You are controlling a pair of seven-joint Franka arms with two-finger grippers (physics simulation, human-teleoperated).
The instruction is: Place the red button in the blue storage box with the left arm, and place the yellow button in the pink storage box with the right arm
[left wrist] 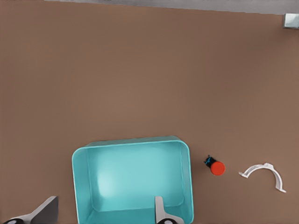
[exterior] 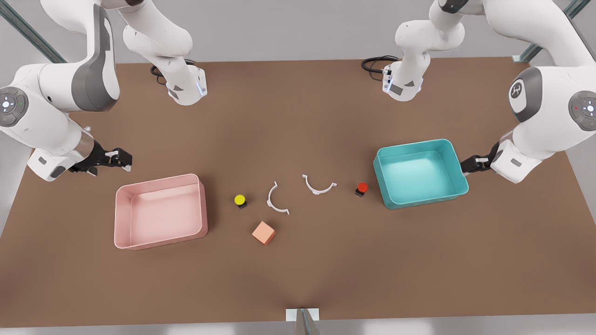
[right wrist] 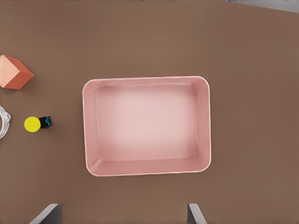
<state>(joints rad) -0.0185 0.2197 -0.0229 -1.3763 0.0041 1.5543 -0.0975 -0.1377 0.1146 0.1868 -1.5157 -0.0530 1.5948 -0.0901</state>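
The red button (exterior: 362,188) (left wrist: 216,167) stands on the brown table just beside the blue storage box (exterior: 447,148) (left wrist: 186,154), on its side toward the table's middle. My left gripper (exterior: 466,164) (left wrist: 103,211) hovers open at the box's far edge, at the front view's right, holding nothing. The yellow button (exterior: 240,200) (right wrist: 33,123) stands a short way from the pink storage box (exterior: 158,180) (right wrist: 205,121), also toward the middle. My right gripper (exterior: 122,159) (right wrist: 122,213) is open and empty above the table behind the pink box, at the front view's left. Both boxes are empty.
A salmon-orange cube (exterior: 263,232) (right wrist: 15,72) lies near the yellow button, toward the front edge. Two white curved clips (exterior: 276,199) (exterior: 319,185) (left wrist: 264,170) lie between the buttons. The arms' bases (exterior: 186,88) (exterior: 402,83) stand at the back edge.
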